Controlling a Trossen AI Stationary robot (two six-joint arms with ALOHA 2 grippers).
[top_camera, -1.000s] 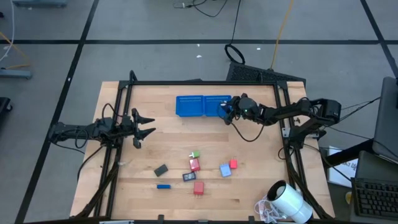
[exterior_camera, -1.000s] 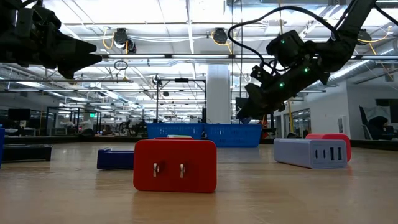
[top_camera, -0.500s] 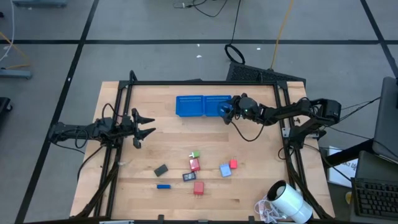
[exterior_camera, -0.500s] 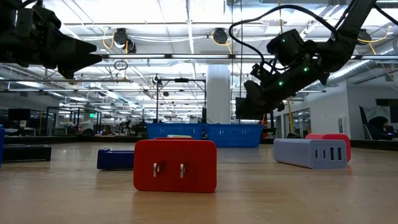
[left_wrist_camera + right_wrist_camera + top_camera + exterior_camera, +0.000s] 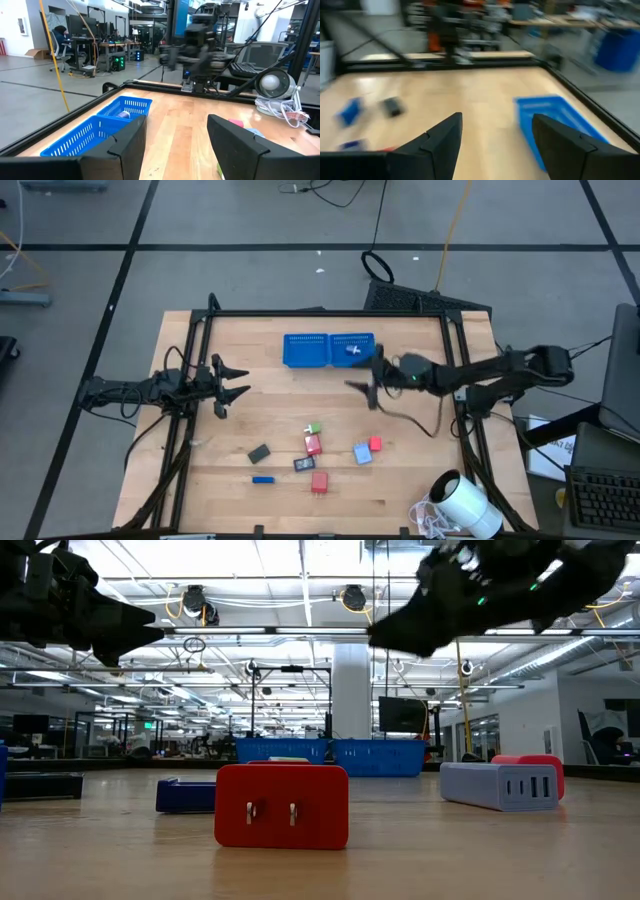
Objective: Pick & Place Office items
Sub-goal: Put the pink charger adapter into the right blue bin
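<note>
The office items lie loose on the table's near middle: red blocks, a light blue one, dark grey ones and a dark blue one. One pale small piece lies in the right compartment of the blue mesh tray. My right gripper hangs open and empty above the table, just near of the tray; in the right wrist view its fingers are spread with nothing between them. My left gripper waits open at the left side.
A big white cylinder with a cord lies at the table's near right corner. A black frame runs around the table. Bare wood lies between the tray and the loose pieces. The low view shows the red block closest.
My right gripper has pulled back from over the tray's right compartment toward the near edge and risen, moving fast. A pale small piece now shows in that compartment where the gripper stood. The left arm has kept still.
</note>
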